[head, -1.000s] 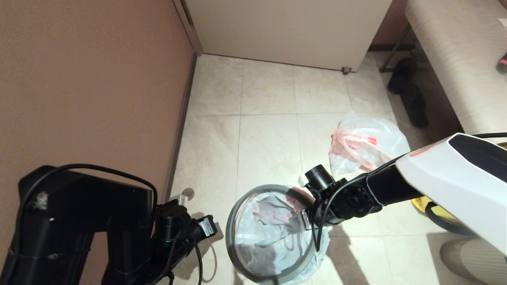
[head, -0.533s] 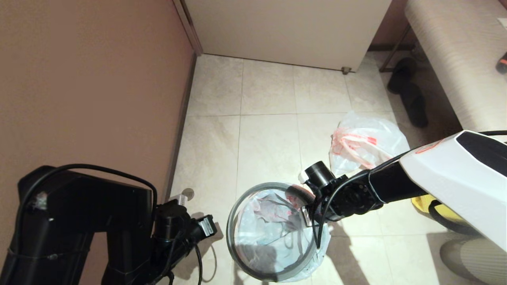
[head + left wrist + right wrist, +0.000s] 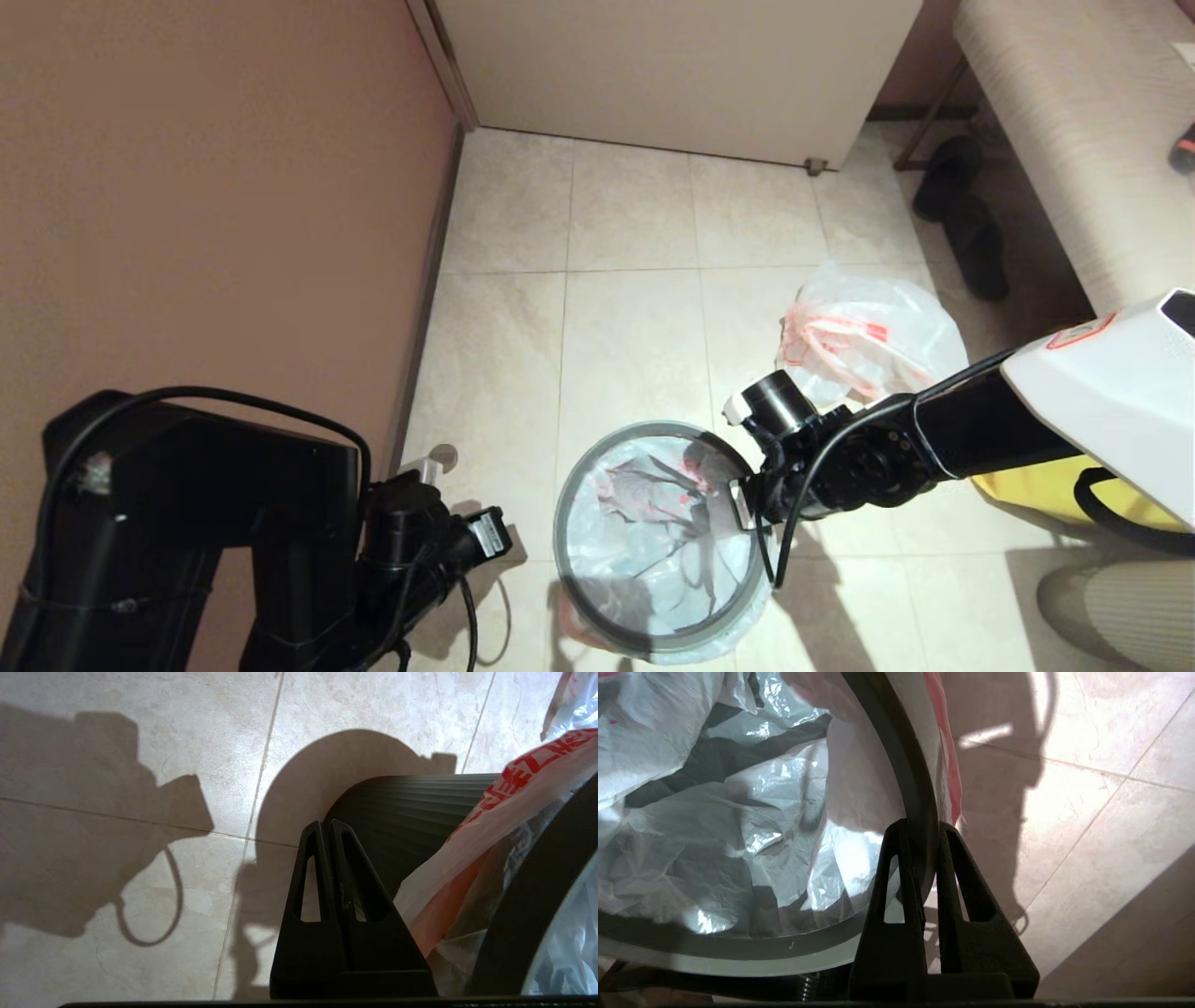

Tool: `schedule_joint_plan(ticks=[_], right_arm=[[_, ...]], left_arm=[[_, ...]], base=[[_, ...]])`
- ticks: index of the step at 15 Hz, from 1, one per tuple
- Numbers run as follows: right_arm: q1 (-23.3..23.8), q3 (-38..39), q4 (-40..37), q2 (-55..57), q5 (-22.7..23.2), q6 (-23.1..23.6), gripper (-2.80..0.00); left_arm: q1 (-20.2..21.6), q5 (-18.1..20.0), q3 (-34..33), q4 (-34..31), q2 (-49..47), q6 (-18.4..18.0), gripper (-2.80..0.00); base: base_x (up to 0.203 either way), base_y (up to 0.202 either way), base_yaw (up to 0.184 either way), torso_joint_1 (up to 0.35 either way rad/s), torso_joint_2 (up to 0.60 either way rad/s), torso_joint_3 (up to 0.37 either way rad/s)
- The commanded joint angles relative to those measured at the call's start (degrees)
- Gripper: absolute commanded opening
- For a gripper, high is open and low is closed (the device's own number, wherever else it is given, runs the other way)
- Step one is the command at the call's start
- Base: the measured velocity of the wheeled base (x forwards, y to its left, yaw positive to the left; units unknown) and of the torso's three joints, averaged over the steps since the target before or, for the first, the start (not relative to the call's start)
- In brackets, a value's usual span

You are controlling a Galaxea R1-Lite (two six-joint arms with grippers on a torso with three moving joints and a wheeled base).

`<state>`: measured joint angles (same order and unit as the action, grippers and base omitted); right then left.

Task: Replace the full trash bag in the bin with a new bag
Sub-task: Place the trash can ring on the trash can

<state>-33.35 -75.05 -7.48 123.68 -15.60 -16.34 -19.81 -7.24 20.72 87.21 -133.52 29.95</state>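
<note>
One bin point(image 3: 597, 627) is sitting nearest, one new bag point(image 3: 653, 551) lining it under one grey hoop point(image 3: 569, 495). At its right edge, the right gripper point(image 3: 922, 833) is pinching that hoop. Left of the bin, the left gripper point(image 3: 325, 828) is hanging closed, empty. Beyond the bin, one full trash bag point(image 3: 864, 341) is lying on the floor tiles point(image 3: 635, 233).

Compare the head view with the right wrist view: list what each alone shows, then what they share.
Head view only: the full bag lying on the floor beyond the bin, a yellow bag under the right arm, black shoes near a bench, and the left gripper parked low beside the bin.

Right wrist view only: the right gripper with its jaws clamped across the grey hoop.

Both: the new bag lining the bin, the hoop and the tiled floor.
</note>
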Motion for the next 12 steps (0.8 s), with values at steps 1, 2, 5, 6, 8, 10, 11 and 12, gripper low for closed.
schedule_joint_plan(ticks=[1, 2, 5, 6, 8, 10, 11, 12], right_arm=[[0.3, 0.0, 0.8, 2.1, -0.5, 0.0, -2.8], [0.9, 0.0, 2.5, 3.1, -1.7, 0.2, -2.8], [1.3, 0.1, 3.2, 3.6, -2.0, 1.1, -2.8], [1.4, 0.1, 3.2, 3.7, -2.2, 1.2, -2.8], [1.4, 0.0, 3.2, 3.4, -2.3, 1.3, -2.8], [1.3, 0.0, 3.3, 3.6, -2.3, 1.3, -2.8], [1.2, 0.0, 3.3, 3.9, -2.3, 1.3, -2.8], [1.1, -0.3, 3.3, 4.3, -2.3, 1.3, -2.8]], left_arm=[[-0.1, -0.1, -0.1, 2.7, 0.1, 0.2, -2.8], [-0.1, -0.1, -0.2, 2.7, 0.2, 0.2, -2.8], [-0.1, -0.1, -0.5, 2.7, 0.4, 0.3, -2.8], [-0.1, -0.1, -0.5, 2.7, 0.4, 0.3, -2.8], [-0.1, -0.1, -0.5, 2.7, 0.4, 0.3, -2.8], [-0.1, -0.1, -0.5, 2.7, 0.3, 0.3, -2.8], [-0.1, -0.1, -0.5, 2.7, 0.4, 0.3, -2.8], [-0.1, -0.1, -0.5, 2.7, 0.4, 0.3, -2.8]], base=[[0.0, 0.0, 0.0, 0.0, 0.0, 0.0], [0.0, 0.0, 0.0, 0.0, 0.0, 0.0], [0.0, 0.0, 0.0, 0.0, 0.0, 0.0], [0.0, 0.0, 0.0, 0.0, 0.0, 0.0], [0.0, 0.0, 0.0, 0.0, 0.0, 0.0], [0.0, 0.0, 0.0, 0.0, 0.0, 0.0], [0.0, 0.0, 0.0, 0.0, 0.0, 0.0], [0.0, 0.0, 0.0, 0.0, 0.0, 0.0]])
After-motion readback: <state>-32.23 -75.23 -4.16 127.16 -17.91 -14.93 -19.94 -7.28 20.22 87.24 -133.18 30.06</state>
